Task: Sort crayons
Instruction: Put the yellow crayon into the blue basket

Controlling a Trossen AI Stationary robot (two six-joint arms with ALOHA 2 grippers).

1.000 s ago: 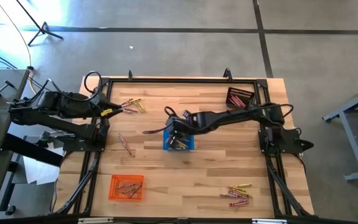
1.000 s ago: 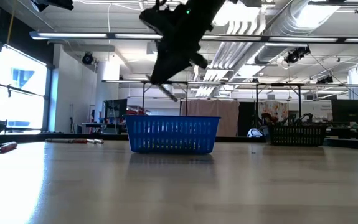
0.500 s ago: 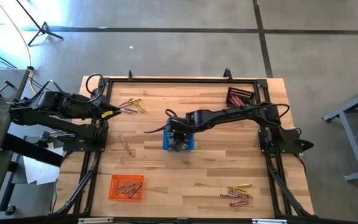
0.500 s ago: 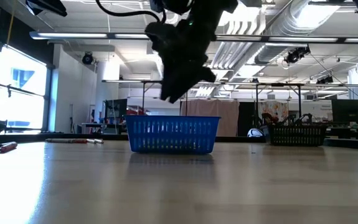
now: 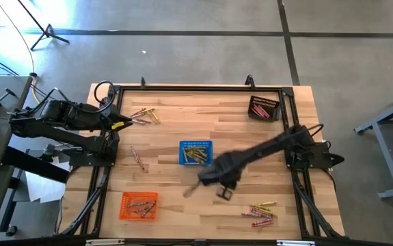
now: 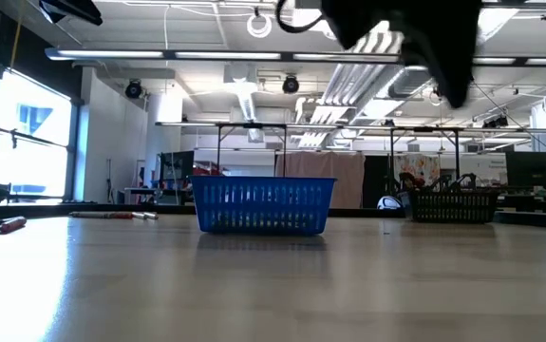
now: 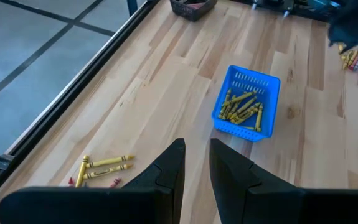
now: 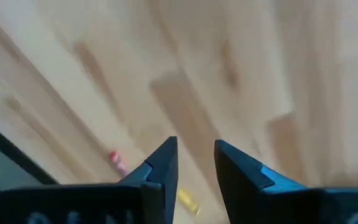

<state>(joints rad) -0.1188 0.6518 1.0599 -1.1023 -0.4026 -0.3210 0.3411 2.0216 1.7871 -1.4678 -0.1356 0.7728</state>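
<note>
Right gripper (image 5: 218,183) is over bare wood between the blue basket (image 5: 196,153) and the crayon pile at the desk's front-right corner (image 5: 258,212), motion-blurred in the high view. The right wrist view shows its fingers (image 8: 160,165) parted with a small gap and nothing between them.

Left gripper (image 5: 121,124) sits at the left edge of the desk, near the loose crayons by the back-left corner (image 5: 145,116). Fingers (image 7: 169,165) have a narrow gap, nothing held.

Crayon locations:
- blue basket, mid-desk: yellow crayons (image 7: 241,107) inside
- orange basket (image 5: 139,206), front-left corner: reddish/tan crayons in it
- dark basket (image 5: 263,107), back-right corner: contents too small to tell
- loose near back-left corner: yellow plus a few red
- loose near left edge, between the back-left pile and the orange basket: a couple of reddish ones (image 5: 138,158)
- loose at front-right corner: mixed yellow and red pile

The low view shows the blue basket (image 6: 263,204) upright on the desk, with the dark basket (image 6: 448,204) further back.
</note>
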